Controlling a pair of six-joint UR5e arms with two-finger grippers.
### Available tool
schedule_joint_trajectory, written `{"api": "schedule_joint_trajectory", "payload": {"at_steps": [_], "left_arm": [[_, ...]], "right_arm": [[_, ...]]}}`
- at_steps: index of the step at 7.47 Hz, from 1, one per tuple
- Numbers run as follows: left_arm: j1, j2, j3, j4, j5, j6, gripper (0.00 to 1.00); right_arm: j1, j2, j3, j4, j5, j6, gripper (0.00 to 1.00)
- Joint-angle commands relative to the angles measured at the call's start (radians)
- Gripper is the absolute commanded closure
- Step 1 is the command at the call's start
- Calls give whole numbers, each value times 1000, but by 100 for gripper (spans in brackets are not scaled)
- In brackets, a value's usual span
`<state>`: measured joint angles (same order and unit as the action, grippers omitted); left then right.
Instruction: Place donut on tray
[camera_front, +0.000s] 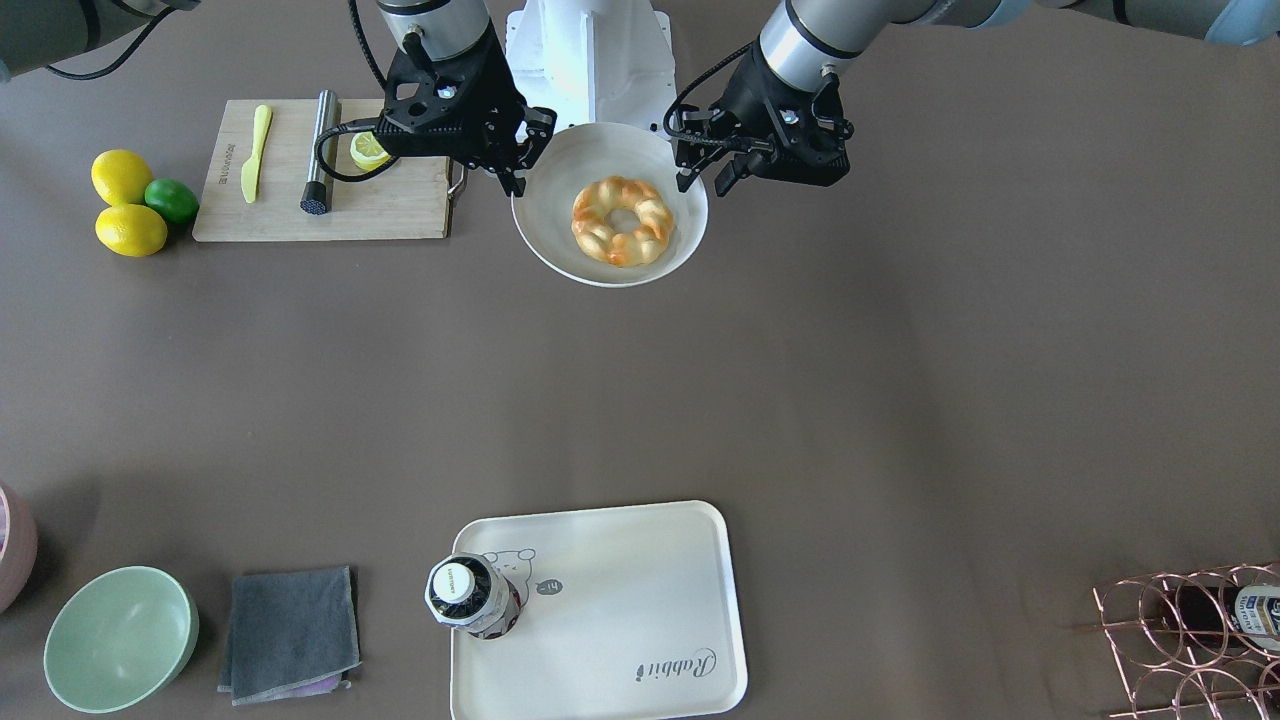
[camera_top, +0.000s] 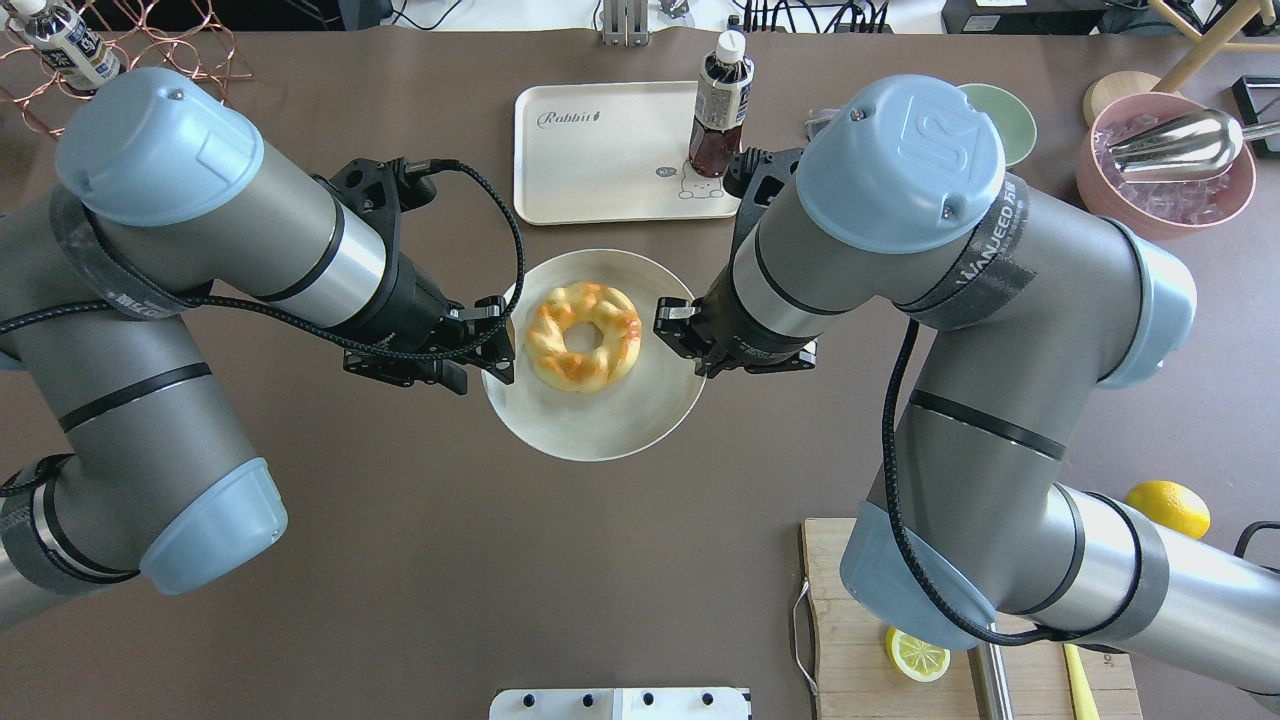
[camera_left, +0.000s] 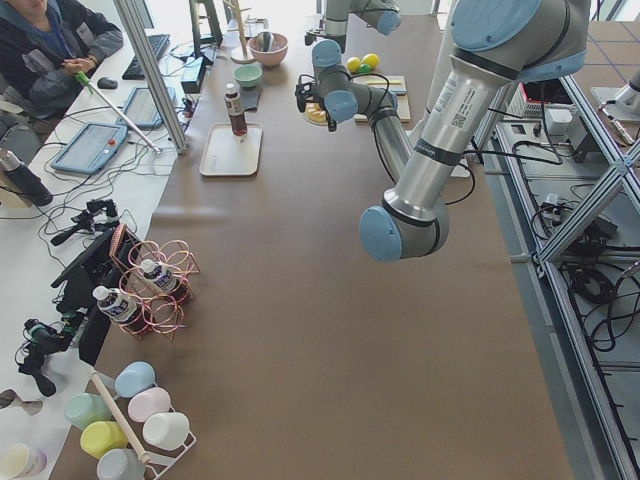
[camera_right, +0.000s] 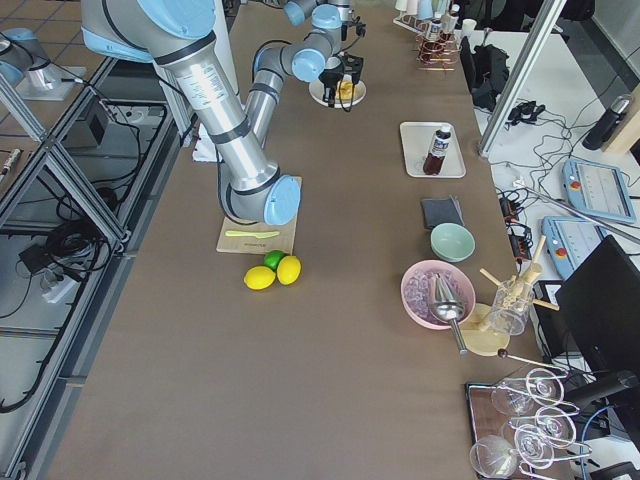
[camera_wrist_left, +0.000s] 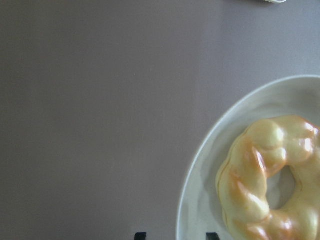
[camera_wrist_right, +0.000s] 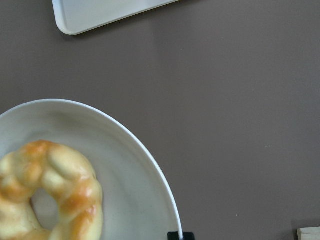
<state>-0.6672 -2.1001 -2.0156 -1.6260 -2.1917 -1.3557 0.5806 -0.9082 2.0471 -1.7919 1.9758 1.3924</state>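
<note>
The donut (camera_front: 600, 235), a glossy golden braided ring, lies in a round white plate (camera_front: 560, 240) near the robot's base; it also shows in the overhead view (camera_top: 545, 335). My left gripper (camera_front: 703, 180) is open and straddles the plate's rim, as the left wrist view (camera_wrist_left: 176, 235) shows. My right gripper (camera_front: 520, 170) is at the opposite rim. In the right wrist view (camera_wrist_right: 180, 235) it looks shut on the rim. The cream tray (camera_front: 620, 600) with "Rabbit" script lies at the table's far side, apart from both grippers.
A brown bottle (camera_front: 470, 595) stands on the tray's corner by the bear drawing. A cutting board (camera_front: 320, 210) with a knife, steel rod and lemon half lies by the right arm. Lemons and a lime (camera_front: 130, 205), a green bowl (camera_front: 120, 635), a grey cloth (camera_front: 290, 630) and a wire rack (camera_front: 1190, 640) lie around the table's edges.
</note>
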Motion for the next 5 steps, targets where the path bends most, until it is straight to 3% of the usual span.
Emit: {"api": "schedule_joint_trajectory", "payload": {"at_steps": [1, 2, 5], "left_arm": [[0, 0, -2, 0, 0, -2, 67], [0, -1, -3, 0, -3, -3, 100], [0, -5, -2, -2, -2, 0, 100]], "right_arm": [[-1, -38, 4, 78, 5, 8, 100], [1, -64, 5, 122, 8, 10, 100], [10, -57, 7, 115, 44, 7, 100]]}}
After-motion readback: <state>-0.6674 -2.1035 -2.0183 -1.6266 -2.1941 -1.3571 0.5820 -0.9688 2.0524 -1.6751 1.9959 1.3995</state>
